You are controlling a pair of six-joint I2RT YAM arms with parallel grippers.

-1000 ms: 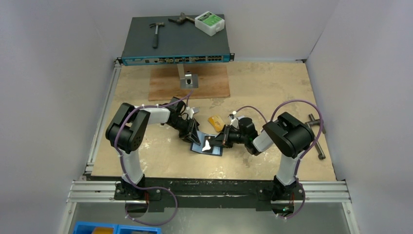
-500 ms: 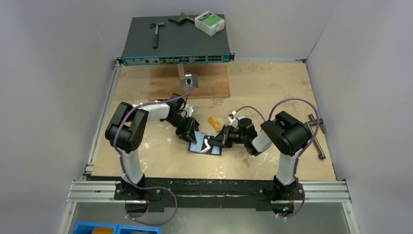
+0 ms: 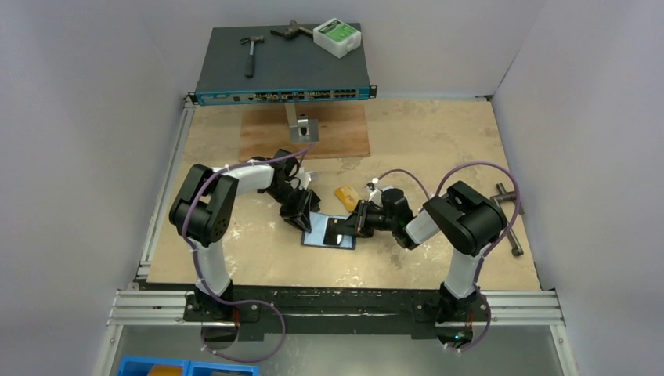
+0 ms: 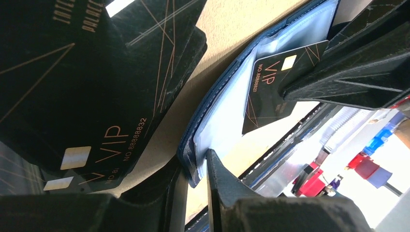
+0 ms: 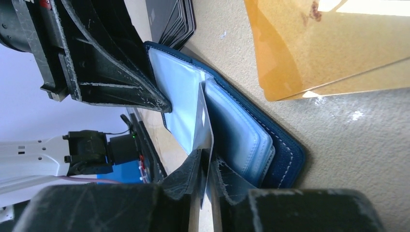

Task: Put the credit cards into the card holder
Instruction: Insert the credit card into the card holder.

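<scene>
The left claw (image 4: 193, 166), nearly closed, pinches the left edge of the dark navy-blue folding card holder (image 5: 284, 145), which lies open. A thin black rectangular VIP card (image 4: 270, 89) rests on the holder's pale inner pocket. The almost closed right claw (image 5: 205, 162) grips this card from the holder's right side. I think the card's corner may miss the slot, and then a push can drag the card holder out of the thin left grip.

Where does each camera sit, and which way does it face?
Top external: above and behind the bases, facing down; both arms show, meeting at the card holder.
Left wrist: on the left arm, facing along the left gripper clamping the holder's cover.
Right wrist: on the right arm, facing along the right gripper pinching a credit card.
All three share the card holder.
</scene>
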